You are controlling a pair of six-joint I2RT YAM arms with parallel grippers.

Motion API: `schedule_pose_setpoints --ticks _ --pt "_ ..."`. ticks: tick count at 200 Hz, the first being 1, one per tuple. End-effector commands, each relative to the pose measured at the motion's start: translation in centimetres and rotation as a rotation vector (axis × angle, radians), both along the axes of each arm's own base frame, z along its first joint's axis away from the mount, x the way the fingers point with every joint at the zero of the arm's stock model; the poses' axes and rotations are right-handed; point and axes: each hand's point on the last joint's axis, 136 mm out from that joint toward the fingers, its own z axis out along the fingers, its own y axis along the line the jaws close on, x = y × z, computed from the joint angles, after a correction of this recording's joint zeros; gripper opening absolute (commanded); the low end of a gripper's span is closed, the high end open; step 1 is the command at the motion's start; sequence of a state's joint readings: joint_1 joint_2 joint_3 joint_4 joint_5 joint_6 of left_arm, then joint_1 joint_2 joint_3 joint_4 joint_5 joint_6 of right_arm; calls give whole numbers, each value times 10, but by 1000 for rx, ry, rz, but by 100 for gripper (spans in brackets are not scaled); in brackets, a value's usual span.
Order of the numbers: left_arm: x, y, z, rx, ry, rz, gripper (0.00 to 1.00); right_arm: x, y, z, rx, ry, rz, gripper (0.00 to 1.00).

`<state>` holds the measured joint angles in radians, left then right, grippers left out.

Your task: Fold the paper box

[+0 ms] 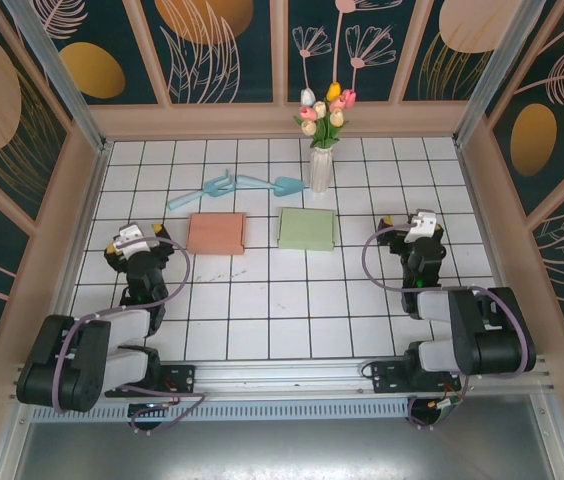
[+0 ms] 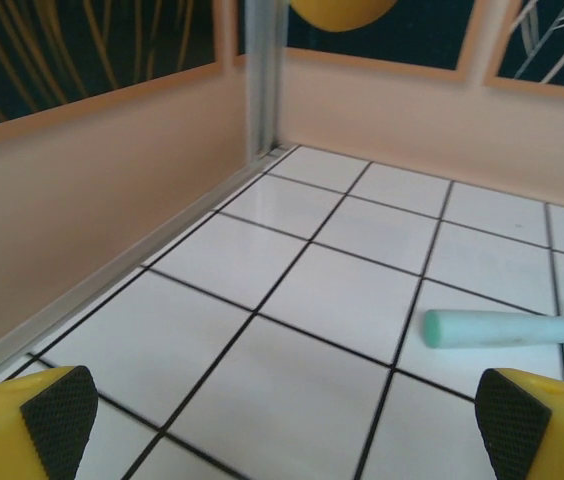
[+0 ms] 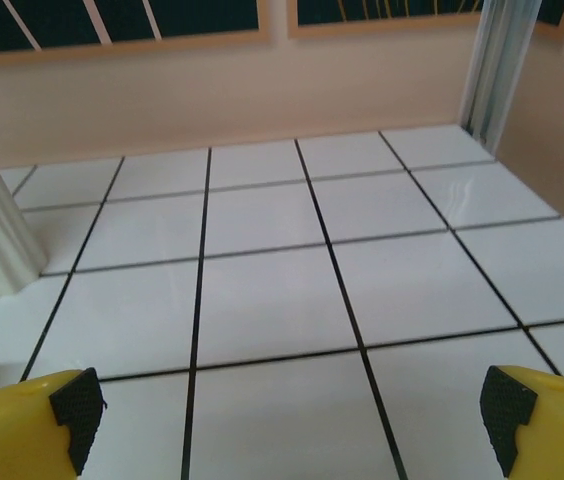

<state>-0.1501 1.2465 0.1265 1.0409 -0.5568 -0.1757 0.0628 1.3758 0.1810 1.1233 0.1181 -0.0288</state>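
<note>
Left wrist: teal handle (image 2: 502, 328) runs off the right edge
Paper: pink box (image 1: 216, 233) and green box (image 1: 307, 228) both lying flat
Claws: left gripper (image 2: 287, 425), right gripper (image 3: 292, 420) both wide apart

Robot lab (staged) — gridded table (image 1: 292, 300), aluminium frame (image 1: 282, 375)
</note>
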Motion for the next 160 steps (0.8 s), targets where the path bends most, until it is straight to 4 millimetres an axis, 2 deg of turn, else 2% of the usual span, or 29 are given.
schedule_pose_setpoints --ticks 1,27,36,53,66,84,115,160 --pt "19 -15 24 15 -81 -88 98 -7 6 6 -1 -111 82 99" --pt "30 -12 26 64 -64 -69 98 -3 4 5 16 -105 91 99" --pt "29 -13 27 83 -74 -80 98 0 -3 3 26 -92 51 99" --pt "25 -9 26 76 -152 -93 99 18 -18 -6 54 -24 -40 99" --pt "38 -9 10 66 -82 -108 99 16 -23 -6 74 -30 -43 99" --pt "45 -4 4 23 -57 -133 99 17 -21 -7 73 -22 -35 99" --pt "45 -4 5 23 -63 -137 99 20 -12 -8 64 -9 22 99" --pt "43 -4 6 30 -68 -136 99 20 -12 -8 64 -9 23 99"
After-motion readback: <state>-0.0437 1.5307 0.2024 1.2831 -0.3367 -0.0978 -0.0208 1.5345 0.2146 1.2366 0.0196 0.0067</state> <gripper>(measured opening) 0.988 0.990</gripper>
